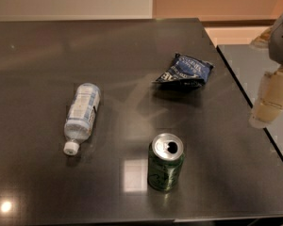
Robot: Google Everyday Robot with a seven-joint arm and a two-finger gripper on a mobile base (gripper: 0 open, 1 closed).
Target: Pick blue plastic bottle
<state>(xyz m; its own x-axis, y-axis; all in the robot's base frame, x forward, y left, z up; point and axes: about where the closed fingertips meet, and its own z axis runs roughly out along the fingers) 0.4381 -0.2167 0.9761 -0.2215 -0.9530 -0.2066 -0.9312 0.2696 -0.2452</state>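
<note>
The blue plastic bottle (pixel 82 115) lies on its side on the dark table (pixel 47 51), left of centre, its white cap pointing toward the front left. It is clear with a pale blue-and-white label. My gripper (pixel 270 102) hangs at the far right edge of the view, over the table's right side, well away from the bottle and holding nothing that shows.
A green metal drink can (pixel 165 163) stands upright near the front, opened on top. A dark blue foil snack bag (pixel 184 72) lies at the back right. The table's right edge runs diagonally, with a grey surface (pixel 240 60) beyond it.
</note>
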